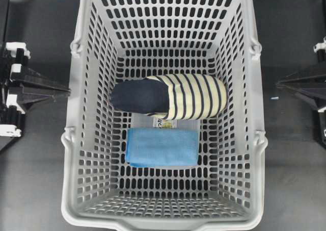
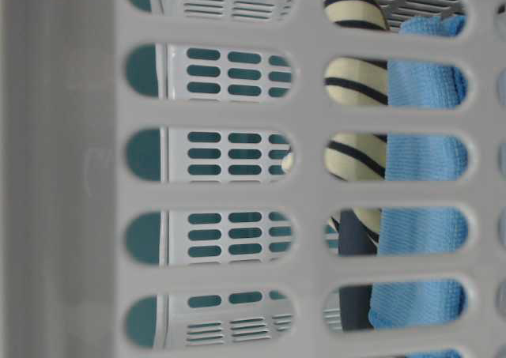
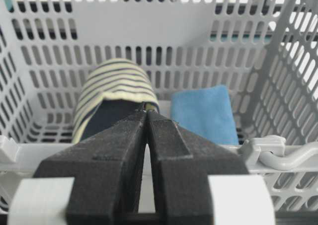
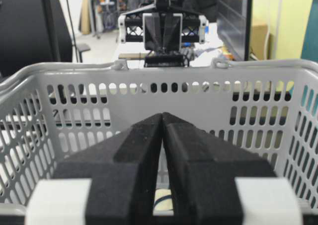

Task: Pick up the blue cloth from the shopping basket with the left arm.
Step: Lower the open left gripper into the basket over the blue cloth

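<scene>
In the overhead view the blue cloth (image 1: 162, 147) is seen flat on the floor of the shopping basket (image 1: 76, 154), lower centre, long axis left-right, while the left gripper (image 1: 63, 91), clenched and empty, is parked outside the left wall, upper-left of it.

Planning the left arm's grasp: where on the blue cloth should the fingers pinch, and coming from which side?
Come from above and pinch the blue cloth on its half away from the striped roll. It lies flat on the basket floor, its far edge over a clear box beside the roll.
</scene>
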You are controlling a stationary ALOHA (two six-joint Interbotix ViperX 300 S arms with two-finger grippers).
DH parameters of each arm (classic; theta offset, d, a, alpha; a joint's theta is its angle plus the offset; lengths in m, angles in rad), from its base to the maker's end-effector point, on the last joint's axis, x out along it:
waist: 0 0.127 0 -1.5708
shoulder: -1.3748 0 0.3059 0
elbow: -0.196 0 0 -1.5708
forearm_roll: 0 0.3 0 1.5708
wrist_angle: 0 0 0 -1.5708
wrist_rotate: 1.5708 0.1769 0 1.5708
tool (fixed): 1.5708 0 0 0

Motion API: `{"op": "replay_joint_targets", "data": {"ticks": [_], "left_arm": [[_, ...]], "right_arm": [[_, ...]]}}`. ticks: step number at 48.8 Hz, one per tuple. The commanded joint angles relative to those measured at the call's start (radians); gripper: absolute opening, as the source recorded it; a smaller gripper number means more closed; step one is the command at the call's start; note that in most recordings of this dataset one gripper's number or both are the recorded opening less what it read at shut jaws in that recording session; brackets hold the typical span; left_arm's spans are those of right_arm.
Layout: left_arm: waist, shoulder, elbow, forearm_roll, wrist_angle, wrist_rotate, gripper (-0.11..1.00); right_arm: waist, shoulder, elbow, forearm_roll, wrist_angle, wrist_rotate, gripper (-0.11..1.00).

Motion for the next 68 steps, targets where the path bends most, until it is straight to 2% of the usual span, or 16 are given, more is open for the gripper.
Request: {"op": "replay_joint_targets", "data": {"ticks": [1,4,7,25,40,53,56,60,64,68], "left_arm": [[-0.002,-0.005,-0.043,0.041,0.02,-0.017,0.06],[-0.002,0.003,-0.074,0.041,0.078,-0.034,0.02],[-0.003,0.009,-0.106,0.041,0.149,-0.048,0.01],[-0.052,0.127,-0.388,0.041,0.575,-0.063,0.01],[-0.087,0.333,-0.653,0.041,0.851,-0.054,0.01],[-0.098,0.529,-0.853,0.041,1.028,-0.071,0.01],[-0.101,0.572,-0.905,0.041,1.04,-0.077,0.01],[-0.103,0.626,-0.977,0.041,1.063,-0.078,0.01],[-0.103,0.678,-1.037,0.041,1.123,-0.078,0.02],[-0.104,0.721,-1.068,0.041,1.169,-0.078,0.13]], "right_arm": [[0.0,0.009,-0.021,0.005,-0.006,0.005,0.01],[0.0,0.003,-0.023,0.006,0.005,0.006,0.06],[0.0,-0.003,-0.023,0.008,0.029,0.008,0.0],[0.0,-0.018,-0.086,0.006,0.218,0.032,0.0],[0.0,-0.017,-0.146,0.006,0.362,0.031,0.0],[0.0,-0.017,-0.156,0.006,0.379,0.031,0.01],[0.002,-0.017,-0.156,0.006,0.377,0.031,0.04],[0.0,-0.017,-0.156,0.008,0.377,0.031,0.14],[0.0,-0.017,-0.156,0.008,0.371,0.032,0.31],[0.0,-0.017,-0.156,0.008,0.367,0.034,0.52]]}}
